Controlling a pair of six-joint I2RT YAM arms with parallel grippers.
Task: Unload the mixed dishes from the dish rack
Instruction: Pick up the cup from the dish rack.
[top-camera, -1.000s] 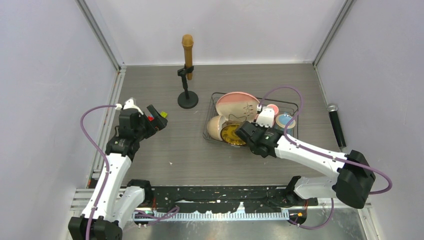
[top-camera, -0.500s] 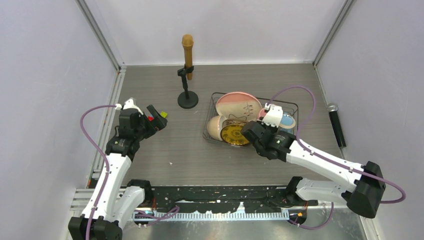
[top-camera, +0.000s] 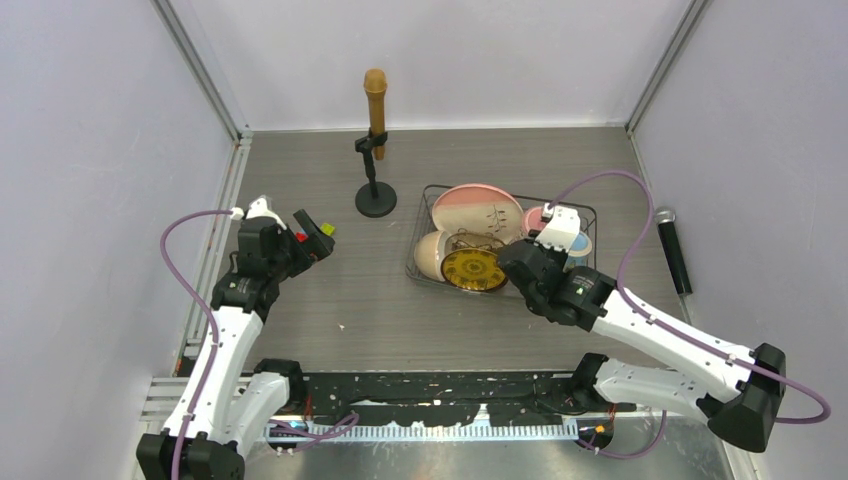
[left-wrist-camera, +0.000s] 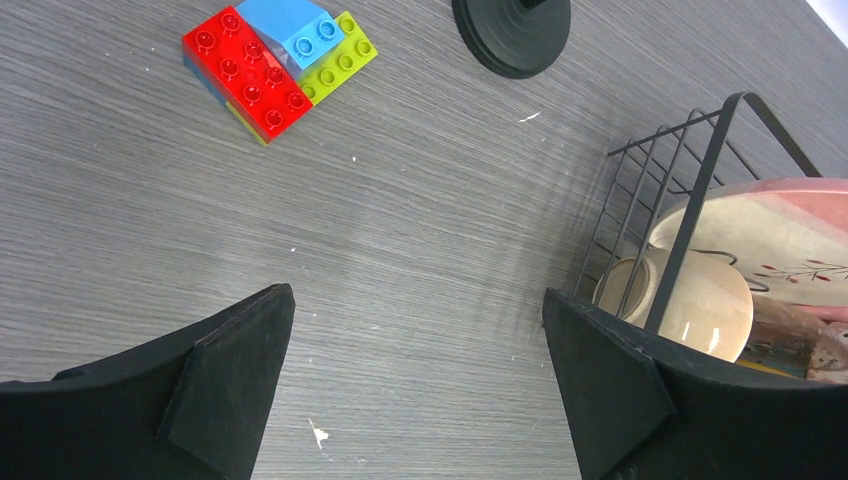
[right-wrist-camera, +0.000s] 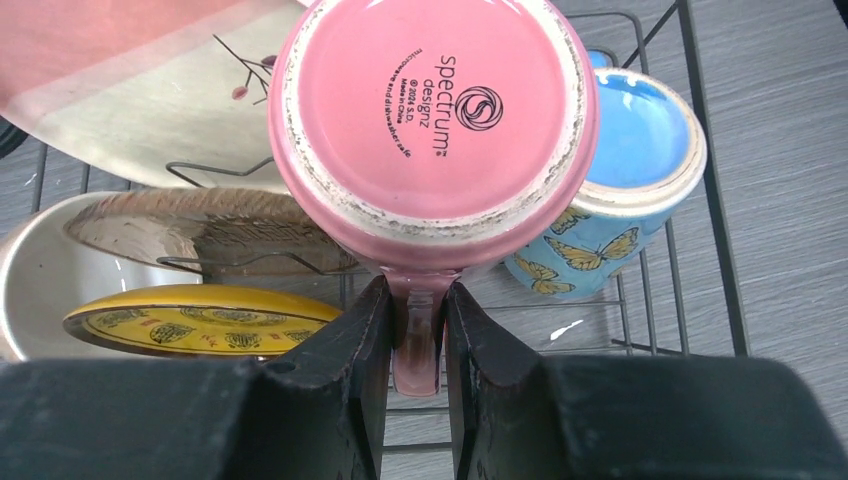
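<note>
Unloading looks barely begun: the right gripper (right-wrist-camera: 415, 300) pinches the handle of an upturned pink mug (right-wrist-camera: 430, 110) over the dish rack (right-wrist-camera: 715, 200), where the pink-and-cream plate (top-camera: 470, 205), yellow patterned plate (top-camera: 472, 268), cream bowl (top-camera: 430, 255) and blue butterfly mug (right-wrist-camera: 620, 190) sit, while the left gripper (left-wrist-camera: 415, 300) hangs wide open, empty.

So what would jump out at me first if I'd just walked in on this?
The bright pink mug, pinched by its handle between the right arm's fingers at the right end of the black wire dish rack, with its base turned to the wrist camera. Next, the red, blue and green toy bricks on the grey table, ahead of the open left fingers.
</note>
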